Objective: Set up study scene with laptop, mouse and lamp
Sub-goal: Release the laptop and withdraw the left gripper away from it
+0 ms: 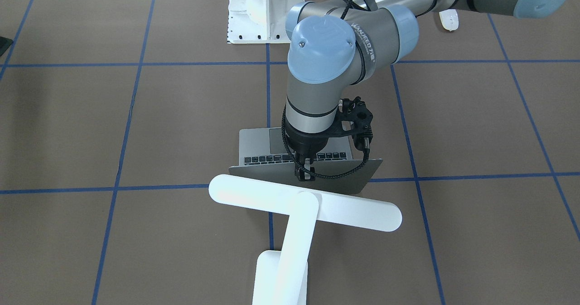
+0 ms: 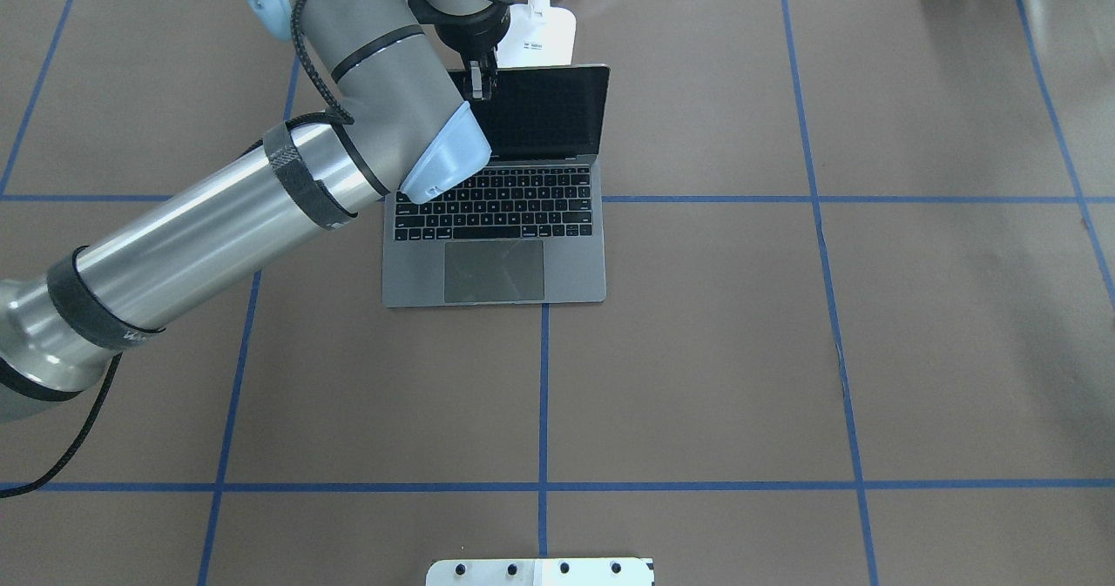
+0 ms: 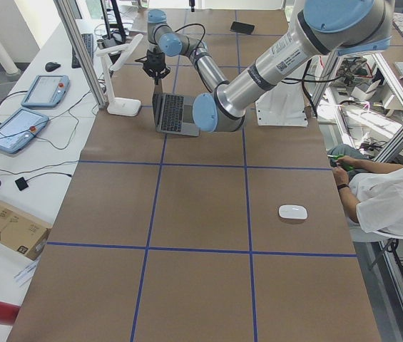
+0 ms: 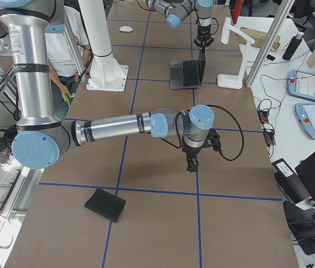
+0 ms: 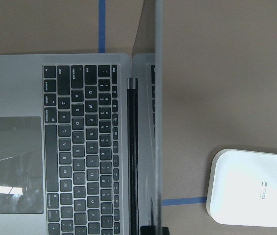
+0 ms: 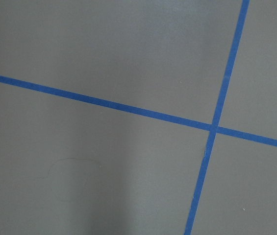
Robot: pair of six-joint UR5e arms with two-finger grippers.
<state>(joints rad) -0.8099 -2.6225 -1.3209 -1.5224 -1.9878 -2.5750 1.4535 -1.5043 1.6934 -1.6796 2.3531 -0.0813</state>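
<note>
One laptop [image 2: 496,264] is set open mid-bench [image 2: 740,351], the top edge of its lid grasped by the left fingers [image 1: 302,174]. One lamp [image 1: 299,205] is stood just behind it, partly hidden overhead by the left arm [image 2: 218,238]. One mouse [image 3: 292,212] and one pad [image 4: 105,204] are laid well apart. The right fingers [image 4: 191,166] are empty; whether they are open or closed cannot be told.

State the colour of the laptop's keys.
Black keys, set in the grey laptop; clearest in the overhead exterior view.
</note>
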